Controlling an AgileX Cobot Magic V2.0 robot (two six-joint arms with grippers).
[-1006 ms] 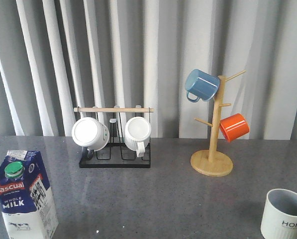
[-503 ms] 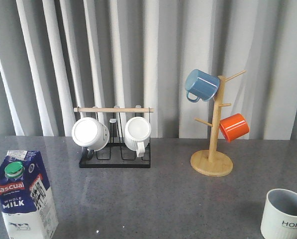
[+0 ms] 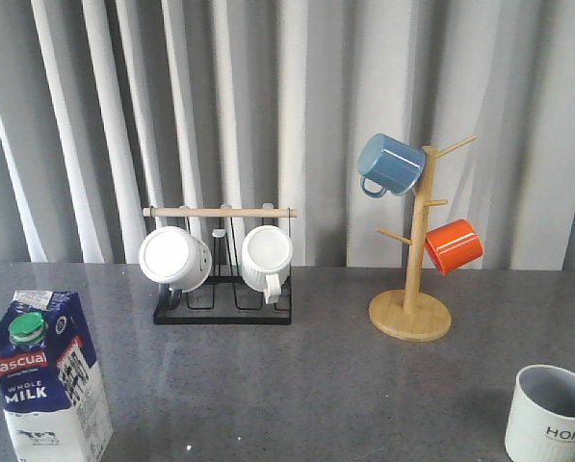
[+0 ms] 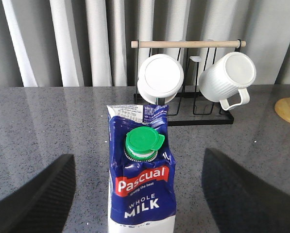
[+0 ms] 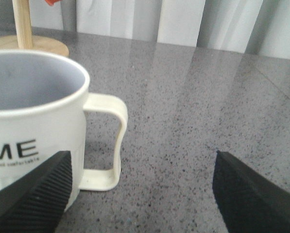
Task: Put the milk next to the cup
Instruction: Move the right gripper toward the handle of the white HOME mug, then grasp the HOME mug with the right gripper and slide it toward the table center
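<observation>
1. You face a speckled grey table [image 3: 316, 385] backed by pale curtains [image 3: 297, 96].
2. The milk [image 3: 48, 380], a blue-and-white carton with green cap, stands upright far left of the cup [image 3: 549, 414].
3. The left gripper [image 4: 137, 194] straddles it, fingers spread, apparently not touching.
4. The right gripper [image 5: 142, 194] is spread beside the white cup's handle.
5. Bare tabletop lies between them.
</observation>
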